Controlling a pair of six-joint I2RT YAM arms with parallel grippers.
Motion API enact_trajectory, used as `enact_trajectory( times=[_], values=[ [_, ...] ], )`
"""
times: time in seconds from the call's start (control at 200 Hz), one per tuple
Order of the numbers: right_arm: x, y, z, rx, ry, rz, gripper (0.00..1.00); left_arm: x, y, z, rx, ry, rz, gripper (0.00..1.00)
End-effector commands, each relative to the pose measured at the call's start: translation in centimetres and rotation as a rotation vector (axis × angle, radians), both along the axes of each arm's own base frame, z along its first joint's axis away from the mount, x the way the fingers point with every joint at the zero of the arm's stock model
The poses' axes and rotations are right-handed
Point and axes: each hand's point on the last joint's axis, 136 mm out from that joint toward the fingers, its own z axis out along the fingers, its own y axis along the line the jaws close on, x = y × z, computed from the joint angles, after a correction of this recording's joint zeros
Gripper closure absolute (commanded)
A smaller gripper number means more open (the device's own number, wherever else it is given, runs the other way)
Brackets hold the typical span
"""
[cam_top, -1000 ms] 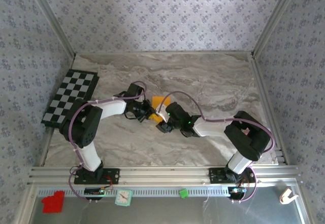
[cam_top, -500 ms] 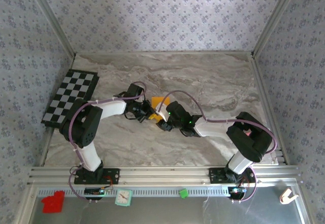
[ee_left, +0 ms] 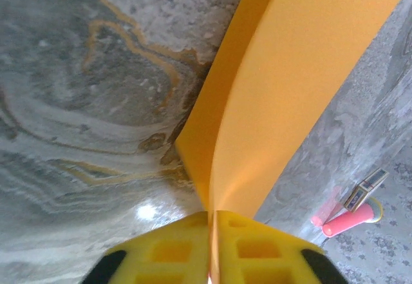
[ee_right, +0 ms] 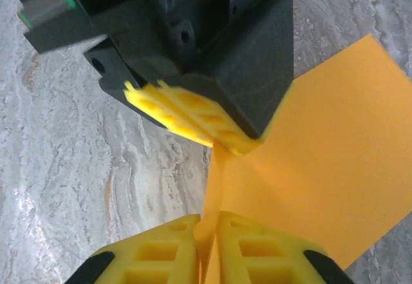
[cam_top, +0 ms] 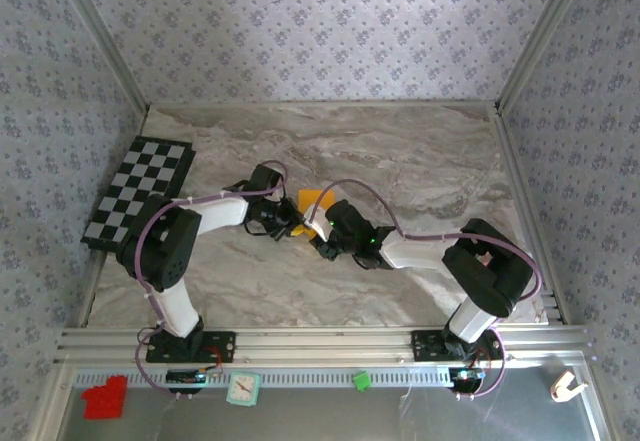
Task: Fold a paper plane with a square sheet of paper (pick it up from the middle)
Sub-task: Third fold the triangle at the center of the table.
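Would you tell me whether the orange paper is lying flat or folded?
Folded: the square sheet of paper bends into two layers along a crease, pinched by the left gripper.

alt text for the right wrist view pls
The right gripper, yellow-fingered, pinches a raised fold of orange paper at the bottom edge, while the left gripper, black with yellow tips, grips the same paper just above. A grey marbled table lies underneath.

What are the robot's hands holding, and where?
The left gripper and right gripper both pinch the orange paper along one raised fold.
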Motion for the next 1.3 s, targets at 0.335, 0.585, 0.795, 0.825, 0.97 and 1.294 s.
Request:
enact_trajectory(
  times=[0.335, 0.585, 0.795, 0.825, 0.97, 1.294],
  values=[
    [-3.0, 0.9, 1.3, 0.147, 0.196, 0.105, 0.93, 3.1, 2.9, 5.2, -0.048, -0.162, 0.006, 0.65],
    [-4.0, 1.1, 0.8, 0.189, 0.29, 0.135, 0.95, 3.5, 1.0, 5.8, -0.083, -0.193, -0.036, 0.65],
    [-4.8, 1.4, 0.5, 0.204, 0.347, 0.165, 0.95, 3.8, -0.3, 5.0, -0.08, -0.179, -0.073, 0.65],
    [-5.0, 1.5, 0.4, 0.204, 0.358, 0.176, 0.95, 3.8, -0.5, 4.8, -0.073, -0.174, -0.08, 0.65],
    [-6.0, 1.8, -0.2, 0.181, 0.422, 0.215, 0.95, 3.9, -0.5, 2.9, -0.009, -0.131, -0.108, 0.66],
    [-5.5, 1.9, -0.8, 0.166, 0.452, 0.184, 0.94, 3.4, 0.9, -1.6, 0.14, -0.039, -0.148, 0.82]
  ],
)
